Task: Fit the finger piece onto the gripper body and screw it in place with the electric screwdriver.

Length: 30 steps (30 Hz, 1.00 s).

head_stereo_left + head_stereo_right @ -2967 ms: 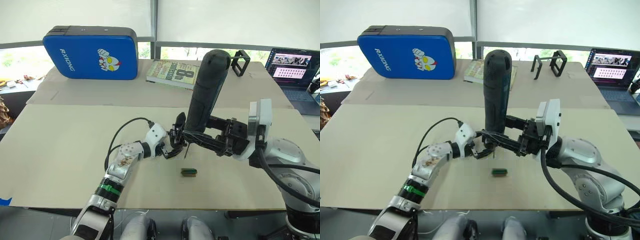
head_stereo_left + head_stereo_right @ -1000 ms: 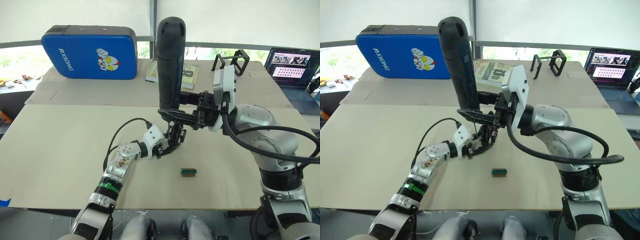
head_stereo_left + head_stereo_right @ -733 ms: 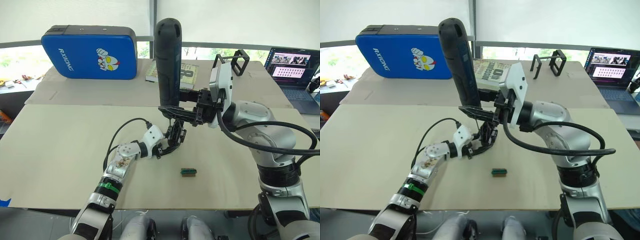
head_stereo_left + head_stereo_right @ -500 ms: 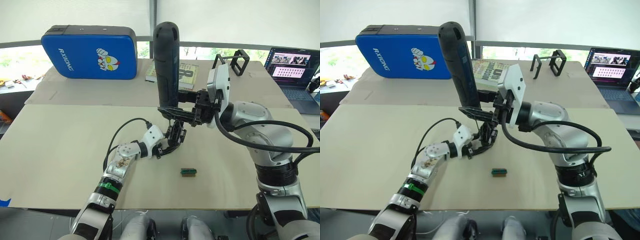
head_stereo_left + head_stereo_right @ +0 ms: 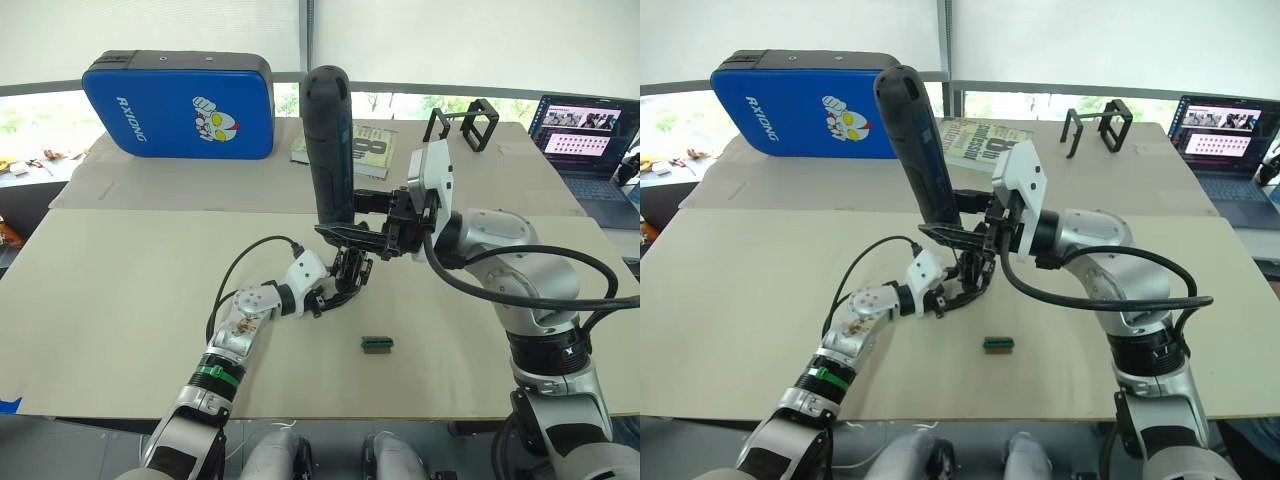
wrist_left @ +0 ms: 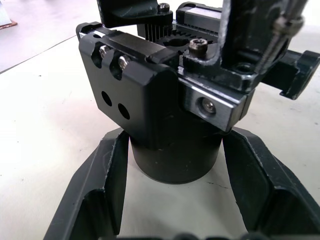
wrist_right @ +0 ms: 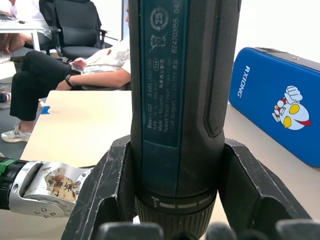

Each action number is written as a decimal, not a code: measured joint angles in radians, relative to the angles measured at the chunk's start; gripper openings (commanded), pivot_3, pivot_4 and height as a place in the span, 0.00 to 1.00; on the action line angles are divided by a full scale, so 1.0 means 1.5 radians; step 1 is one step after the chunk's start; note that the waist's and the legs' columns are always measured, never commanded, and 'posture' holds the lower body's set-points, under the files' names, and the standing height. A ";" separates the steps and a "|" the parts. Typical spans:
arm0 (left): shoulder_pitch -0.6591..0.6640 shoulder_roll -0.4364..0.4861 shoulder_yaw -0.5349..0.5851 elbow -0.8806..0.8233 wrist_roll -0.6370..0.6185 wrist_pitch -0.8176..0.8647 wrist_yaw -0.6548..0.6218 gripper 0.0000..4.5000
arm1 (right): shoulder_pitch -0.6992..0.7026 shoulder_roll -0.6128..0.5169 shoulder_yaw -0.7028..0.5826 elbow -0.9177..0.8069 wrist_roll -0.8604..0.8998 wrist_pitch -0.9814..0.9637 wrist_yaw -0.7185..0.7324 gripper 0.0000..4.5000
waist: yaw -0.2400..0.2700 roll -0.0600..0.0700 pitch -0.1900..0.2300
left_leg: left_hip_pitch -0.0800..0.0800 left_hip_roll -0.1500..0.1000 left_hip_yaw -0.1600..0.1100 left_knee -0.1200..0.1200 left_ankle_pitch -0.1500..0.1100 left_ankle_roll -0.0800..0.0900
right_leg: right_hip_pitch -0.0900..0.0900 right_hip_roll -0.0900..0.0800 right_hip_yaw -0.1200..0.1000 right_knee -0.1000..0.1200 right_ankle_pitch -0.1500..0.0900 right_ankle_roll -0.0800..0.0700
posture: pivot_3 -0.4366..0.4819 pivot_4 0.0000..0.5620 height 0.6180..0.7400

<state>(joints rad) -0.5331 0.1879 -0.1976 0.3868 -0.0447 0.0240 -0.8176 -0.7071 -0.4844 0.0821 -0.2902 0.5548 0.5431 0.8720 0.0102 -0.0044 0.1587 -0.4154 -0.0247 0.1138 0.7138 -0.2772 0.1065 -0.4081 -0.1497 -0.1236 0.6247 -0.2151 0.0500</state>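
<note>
Standing before a beige table (image 5: 120,290) by bright windows, with a blue case (image 5: 180,105), a book (image 5: 368,150), black brackets (image 5: 470,125) and a laptop (image 5: 585,140) lying at the far edge. Clamping the round base of the gripper body (image 5: 350,272) between the fingers of the left gripper (image 5: 338,295), low over the table. Gripping the electric screwdriver (image 5: 330,150) firmly in the right gripper (image 5: 345,232), right above the left gripper, tool rising nearly upright, bit pointing down at the gripper body. Leaving a small green-and-black block (image 5: 377,344) lying near the left gripper, on the robot's side. Showing seated people (image 7: 65,65) beyond the tool in the right wrist view.
</note>
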 measured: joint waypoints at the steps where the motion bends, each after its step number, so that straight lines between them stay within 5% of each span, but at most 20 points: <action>1: 0.000 0.000 0.000 0.000 0.000 0.000 0.000 0.51 | 0.001 0.000 0.000 0.000 -0.002 -0.003 0.000 0.43 | 0.000 0.000 0.000 | 0.000 0.000 0.000 0.000 0.000 0.000 | 0.000 0.000 0.000 0.000 0.000 0.000 | 0.48 0.27 1.00; 30: 0.000 0.000 0.000 0.000 0.000 0.000 0.000 0.51 | -0.004 0.002 0.011 0.007 -0.028 -0.028 0.024 0.43 | 0.000 0.000 0.000 | 0.000 0.000 0.000 0.000 0.000 0.000 | 0.000 0.000 0.000 0.000 0.000 0.000 | 0.48 0.27 1.00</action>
<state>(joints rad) -0.5331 0.1876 -0.1977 0.3868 -0.0452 0.0241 -0.8175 -0.7136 -0.4818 0.0990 -0.2797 0.5128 0.5016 0.9075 0.0097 -0.0043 0.1587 -0.4154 -0.0247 0.1138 0.7137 -0.2773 0.1065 -0.4081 -0.1496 -0.1236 0.6246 -0.2152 0.0500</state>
